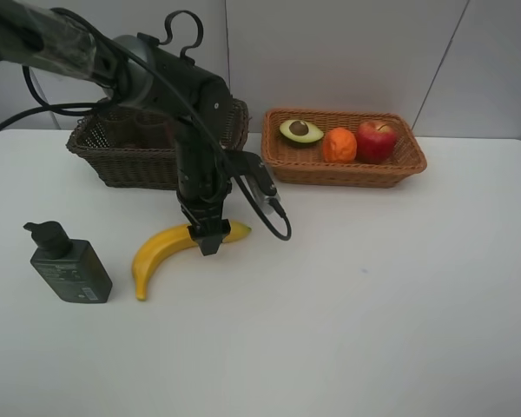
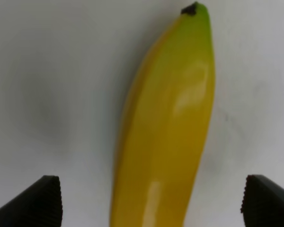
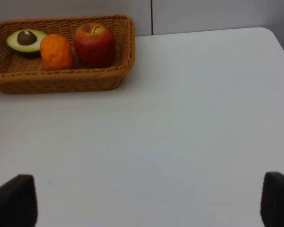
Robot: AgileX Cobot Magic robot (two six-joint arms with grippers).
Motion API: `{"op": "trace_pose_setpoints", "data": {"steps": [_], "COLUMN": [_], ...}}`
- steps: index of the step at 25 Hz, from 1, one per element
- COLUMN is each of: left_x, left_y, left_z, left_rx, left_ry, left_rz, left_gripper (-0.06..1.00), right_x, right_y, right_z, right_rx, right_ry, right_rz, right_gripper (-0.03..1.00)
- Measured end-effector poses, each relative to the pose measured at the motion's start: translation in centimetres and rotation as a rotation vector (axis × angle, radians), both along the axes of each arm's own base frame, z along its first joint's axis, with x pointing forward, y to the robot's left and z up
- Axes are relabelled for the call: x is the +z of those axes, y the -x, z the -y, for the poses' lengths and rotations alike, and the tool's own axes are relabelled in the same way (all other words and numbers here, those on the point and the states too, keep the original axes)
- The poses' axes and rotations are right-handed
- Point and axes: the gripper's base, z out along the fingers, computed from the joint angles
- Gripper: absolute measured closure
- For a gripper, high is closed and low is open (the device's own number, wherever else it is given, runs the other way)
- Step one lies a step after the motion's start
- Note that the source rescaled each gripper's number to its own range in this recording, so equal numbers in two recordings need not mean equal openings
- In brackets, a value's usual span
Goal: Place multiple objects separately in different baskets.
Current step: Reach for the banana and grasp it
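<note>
On the left of the bench [image 1: 399, 330] we see the dark green pump bottle [image 1: 68, 265] standing alone. Behind it stands the dark brown basket [image 1: 122, 161]; what it holds we cannot tell clearly.

Next comes the yellow banana [image 1: 161, 252], lying flat on the bench. Its long axis runs from the lower left, near the bottle, up to the right, toward the light basket [image 1: 347, 169]. The left pincer [image 1: 210, 239] hangs directly above its right part, close to the tip. In the left wrist view the two fingers [image 2: 38, 203] stand wide apart, one on each side of the banana, and hold nothing. So the opening crosses the fruit's long axis, which we judge correct for a straight descent and closing.

Further right, the light basket already holds the halved avocado [image 1: 300, 131], the orange [image 1: 339, 145] and the red apple [image 1: 377, 141].

The right pincer [image 3: 146, 201] is also apart and empty, over bare bench, well away from the banana. The left arm is clearly nearer.
</note>
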Motion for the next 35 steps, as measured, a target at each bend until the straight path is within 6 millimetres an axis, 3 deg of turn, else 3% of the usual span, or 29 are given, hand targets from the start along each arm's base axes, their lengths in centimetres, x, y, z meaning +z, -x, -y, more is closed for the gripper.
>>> {"op": "trace_pose_setpoints", "data": {"steps": [4, 16, 19, 23, 35], "left_x": [-1.3, -1.4, -1.4, -1.4, -1.4], "left_y": [0.1, 0.1, 0.1, 0.0, 0.0], "left_z": [0.0, 0.0, 0.0, 0.1, 0.2], "left_rx": [0.002, 0.005, 0.004, 0.008, 0.010], "left_ry": [-0.016, -0.013, -0.012, 0.001, 0.007], "left_rz": [-0.028, -0.032, -0.030, -0.021, -0.019], "left_gripper": [-0.05, -0.04, 0.10, 0.48, 0.47], "right_x": [0.0, 0.0, 0.0, 0.0, 0.0], "right_y": [0.0, 0.0, 0.0, 0.0, 0.0], "right_z": [0.0, 0.0, 0.0, 0.0, 0.0], "right_rx": [0.000, 0.000, 0.000, 0.000, 0.000], "right_ry": [0.000, 0.000, 0.000, 0.000, 0.000], "right_rz": [0.000, 0.000, 0.000, 0.000, 0.000], "right_gripper": [-0.03, -0.03, -0.03, -0.03, -0.03]}}
